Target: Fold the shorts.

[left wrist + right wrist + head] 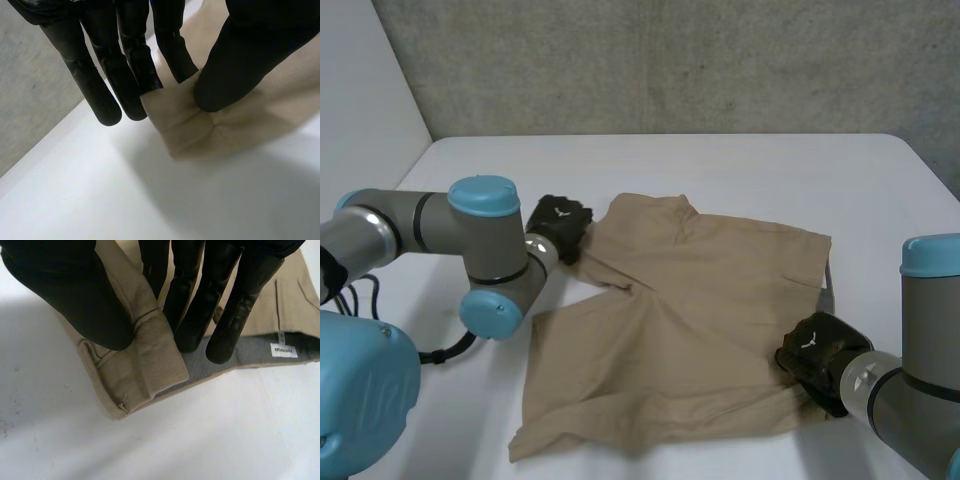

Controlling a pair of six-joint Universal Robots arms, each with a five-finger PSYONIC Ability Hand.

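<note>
Black robot hands [560,222] [815,355] pinch opposite shorts [670,320] corners.

White table [720,160], tan shorts [700,330] lying spread out across its middle

Head view first: the left hand [560,225] shows just its back, so its fingertips are lost against the corner of the shorts [670,330]. It's the same with the right hand [817,357], whose fingers are tucked out of sight at the waistband edge, and its arm runs off the picture.

Left wrist view now: the thumb covers the cloth beneath it, one fingertip sits behind the corner, and beyond the thumb the shorts are cut off by the picture's edge.

Over to the right wrist view: the thumb hides a stretch of rolled waistband and the fingers [230,315] mask the grey lining behind them. Just beside the fingertips sits a white label [283,350], its print too small to read.
</note>
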